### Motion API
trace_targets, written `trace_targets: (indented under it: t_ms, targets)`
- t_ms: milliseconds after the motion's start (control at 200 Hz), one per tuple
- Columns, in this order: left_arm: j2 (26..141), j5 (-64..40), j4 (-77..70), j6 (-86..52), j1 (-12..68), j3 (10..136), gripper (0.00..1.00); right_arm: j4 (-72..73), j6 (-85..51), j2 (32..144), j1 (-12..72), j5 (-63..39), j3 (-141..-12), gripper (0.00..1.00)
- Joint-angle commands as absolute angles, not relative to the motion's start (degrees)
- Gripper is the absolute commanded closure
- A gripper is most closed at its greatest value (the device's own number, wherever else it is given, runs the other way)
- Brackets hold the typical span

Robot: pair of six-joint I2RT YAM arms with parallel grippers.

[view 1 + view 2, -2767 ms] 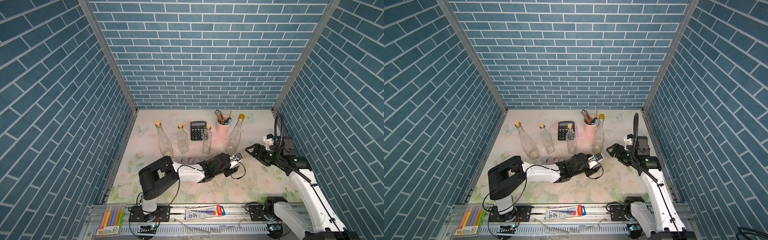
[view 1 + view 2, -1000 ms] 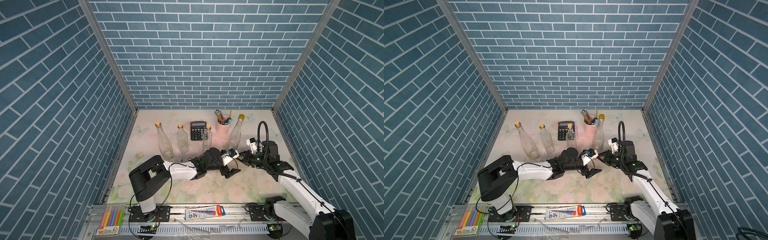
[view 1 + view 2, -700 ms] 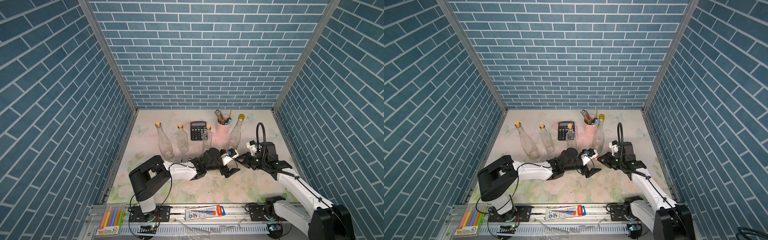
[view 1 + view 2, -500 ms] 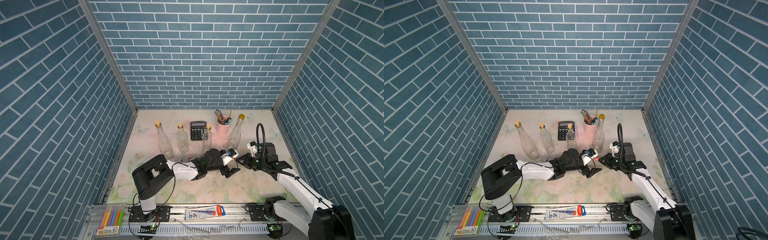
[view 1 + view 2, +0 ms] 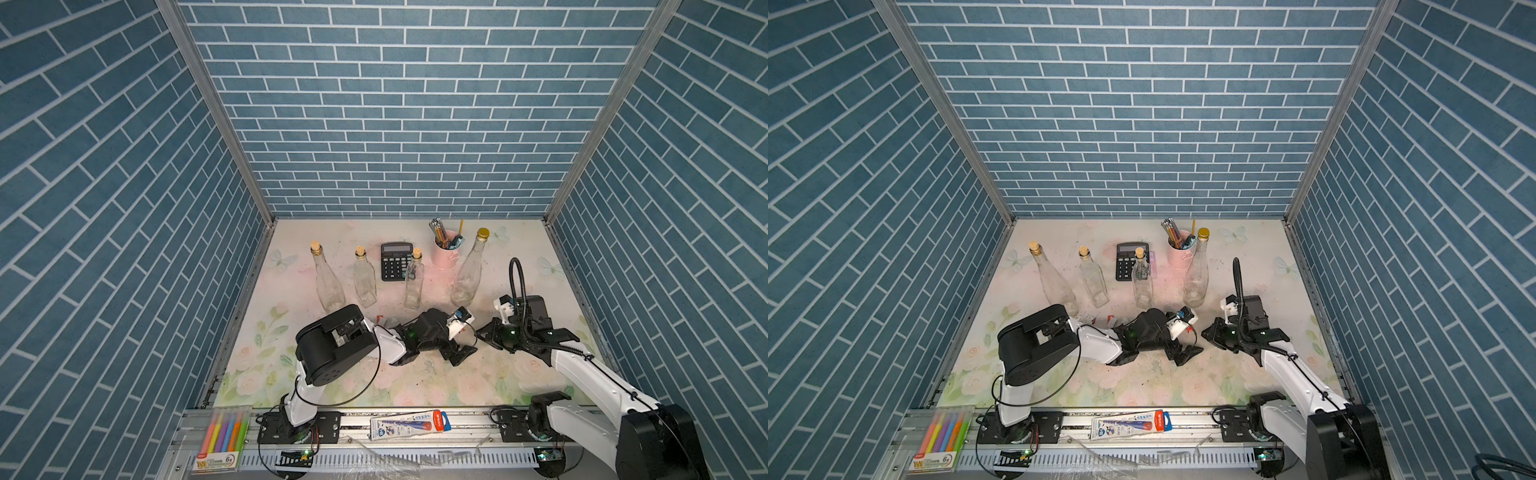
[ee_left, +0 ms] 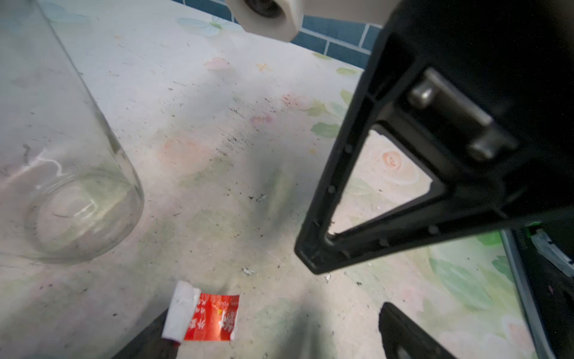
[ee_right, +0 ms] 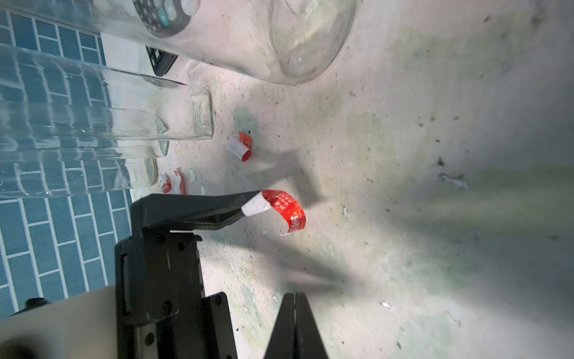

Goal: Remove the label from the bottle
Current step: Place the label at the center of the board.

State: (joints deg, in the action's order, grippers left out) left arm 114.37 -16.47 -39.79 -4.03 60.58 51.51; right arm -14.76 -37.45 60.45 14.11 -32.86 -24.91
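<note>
Blue brick walls enclose a floral table. The left arm reaches low across it toward the middle. The right arm comes in from the opposite side, so the two wrists sit close together in front of a row of glass bottles standing upright. The gold-capped bottle is the tallest and stands nearest the grippers. A calculator and a pink cup of pencils sit behind the row. On the front rail rest a pack of highlighters and a long white-and-red package.

The left gripper has its jaws spread wide. The red label is off the glass. Its white-backed end clings to the tip of one of the left fingers, and the rest curls out free, low over the table. Whether it touches the surface cannot be told. The left wrist view shows the same label near the round base of the gold-capped bottle but apart from it.

The right gripper has its jaws pressed together with nothing between them, its tip near the label yet apart from it. Smaller red-and-white scraps lie on the table beside the bottle bases.
</note>
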Motion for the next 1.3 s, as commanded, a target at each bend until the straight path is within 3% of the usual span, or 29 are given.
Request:
trace_targets:
  t_ms: [0,165,540,930,1295]
  targets:
    - [115.7,-20.8,-36.3,-1.6,60.8,54.3,0.0,-8.8,-36.5,63.2,14.3,-34.3,-24.4,0.98]
    - [117.0,-21.5,-28.0,2.6,60.8,58.1,0.0,-3.4,-37.7,66.9,14.3,-35.9,-23.8,0.99]
    - [118.4,-18.5,-26.9,2.5,60.8,59.3,0.0,4.5,-38.3,77.7,14.3,-35.5,-22.5,1.0]
    - [119.6,-17.3,-25.2,2.3,60.7,61.1,0.0,1.7,-36.9,77.9,14.6,-37.5,-22.9,1.0]
    - [116.4,-14.1,-23.0,3.7,60.5,60.5,0.0,-10.3,-37.9,83.0,17.4,-22.9,-26.5,1.0]
